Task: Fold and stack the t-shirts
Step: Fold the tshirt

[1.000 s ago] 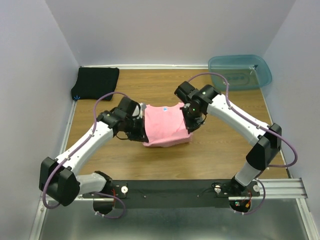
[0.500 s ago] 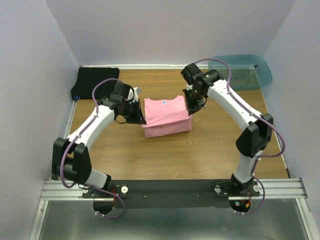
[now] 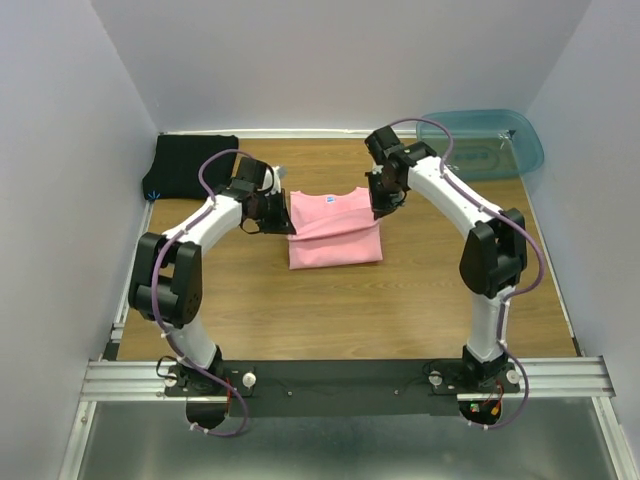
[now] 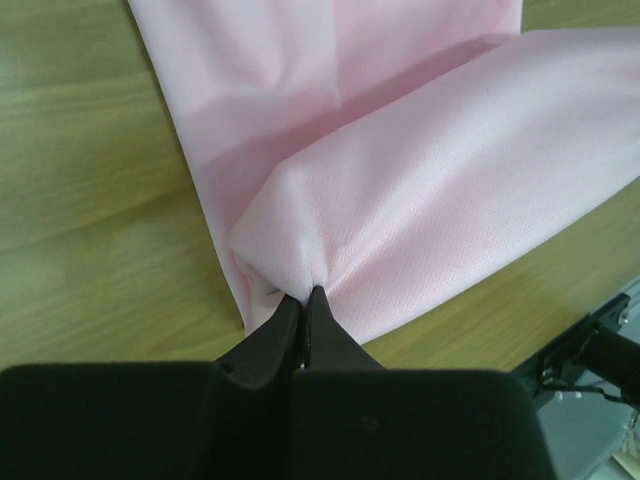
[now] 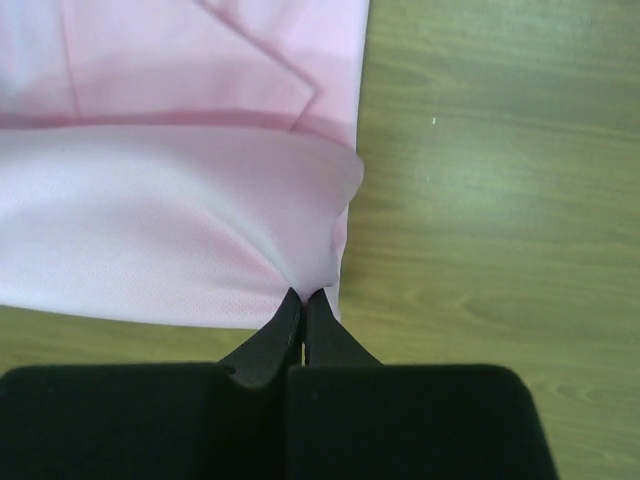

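While the fold is in hand, findings run from left to right, each placed against the pink shirt.

1. The black t-shirt (image 3: 195, 165) lies flat, well apart from the pink one, beyond it and to its left. It looks already folded; nothing touches it.

2. The left gripper (image 4: 305, 295) is at the pink shirt's left edge. Its jaws are clenched tight on a pinch of pink cloth, which puckers at the tips where the doubled layer turns over.

3. The pink t-shirt (image 3: 335, 235) lies on the table (image 3: 420, 300) between the two arms. Its near part is doubled over the far part, and the upper layer is rounded and not pressed flat.

4. The right gripper (image 5: 303, 297) is at the shirt's right edge, a little farther back than the left one. Its jaws are likewise clamped on the corner of the doubled layer.

5. The bin (image 3: 480, 145) sits well apart, beyond the shirt and to its right, and plays no part.

Assessment: the step is laying the doubled layer down square. Recommended practice:
- Keep both pinches level and equally taut, so the fold line runs straight.
- Lower the cloth to the layer beneath before letting go.
- Open both sides together, as a one-sided release would likely skew the edge.

Stacking is not yet done.
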{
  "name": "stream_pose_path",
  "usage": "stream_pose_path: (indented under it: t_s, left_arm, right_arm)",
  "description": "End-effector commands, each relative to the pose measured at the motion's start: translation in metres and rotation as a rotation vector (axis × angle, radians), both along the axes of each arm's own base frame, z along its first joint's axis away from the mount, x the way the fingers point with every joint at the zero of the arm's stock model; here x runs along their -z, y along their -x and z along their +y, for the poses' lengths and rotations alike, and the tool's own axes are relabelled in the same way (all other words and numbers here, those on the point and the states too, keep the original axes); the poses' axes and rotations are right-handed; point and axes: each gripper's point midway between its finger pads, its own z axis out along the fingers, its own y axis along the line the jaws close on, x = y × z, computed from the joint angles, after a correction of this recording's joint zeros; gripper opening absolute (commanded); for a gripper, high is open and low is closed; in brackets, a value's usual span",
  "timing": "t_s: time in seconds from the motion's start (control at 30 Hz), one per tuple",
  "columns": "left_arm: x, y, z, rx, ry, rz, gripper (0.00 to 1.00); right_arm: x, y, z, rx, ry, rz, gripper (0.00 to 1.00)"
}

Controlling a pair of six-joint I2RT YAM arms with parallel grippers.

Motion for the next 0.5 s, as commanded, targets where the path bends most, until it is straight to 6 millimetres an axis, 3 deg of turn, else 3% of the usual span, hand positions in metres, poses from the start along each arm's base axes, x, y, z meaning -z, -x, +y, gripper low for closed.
stream_pose_path:
  t_s: [0.0,0.17,0.3,0.47]
  left_arm:
    - [0.020,-0.032,0.014,-0.048,-0.066,-0.069,0.00]
    - [0.042,-0.048,0.013,-0.055,-0.086,-0.067,0.00]
    - [0.044,-0.054,0.012,-0.064,-0.082,-0.086,0.00]
    - [0.044,-0.056,0.012,-0.068,-0.077,-0.101,0.00]
  right_arm:
    - [0.037,-0.028,-0.018,0.029,0.058,-0.020,0.00]
    - [0.075,-0.034,-0.027,0.078,0.067,0.005,0.00]
    - [0.102,-0.032,-0.034,0.104,0.084,0.013,0.00]
    - [0.113,-0.030,-0.039,0.115,0.087,0.017,0.01]
